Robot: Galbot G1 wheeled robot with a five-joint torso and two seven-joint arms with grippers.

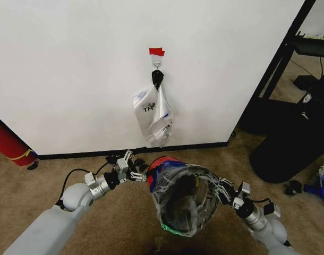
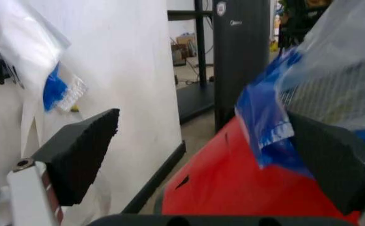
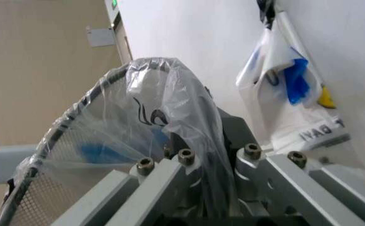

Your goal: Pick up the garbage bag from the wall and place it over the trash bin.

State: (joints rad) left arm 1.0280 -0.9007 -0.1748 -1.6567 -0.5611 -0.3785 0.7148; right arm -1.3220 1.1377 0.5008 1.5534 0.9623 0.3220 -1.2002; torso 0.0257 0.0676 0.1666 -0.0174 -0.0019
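The garbage bag (image 1: 175,194) already lies over the trash bin (image 1: 184,204): thin clear plastic with blue patches covers the mesh rim, and the bin's red base is turned toward the wall (image 1: 71,69). The bin seems lifted and tilted, its mouth facing up to the head camera.

The right gripper (image 1: 221,192) is at the bin's rim on the right side, and it is clamped on the rim with the plastic between its fingers. The left gripper (image 1: 131,169) is just beside the bin's red base; its pads stand apart, one of them touching or almost touching the blue plastic.

Behind the bin, other white bags (image 1: 154,114) hang on the hook (image 1: 157,65) under the red tape (image 1: 156,51).

I judge the task is in its last step, fitting the bag around the rim. The next move probably calls for careful pulling of the loose plastic down at the left gripper's side, without tearing.
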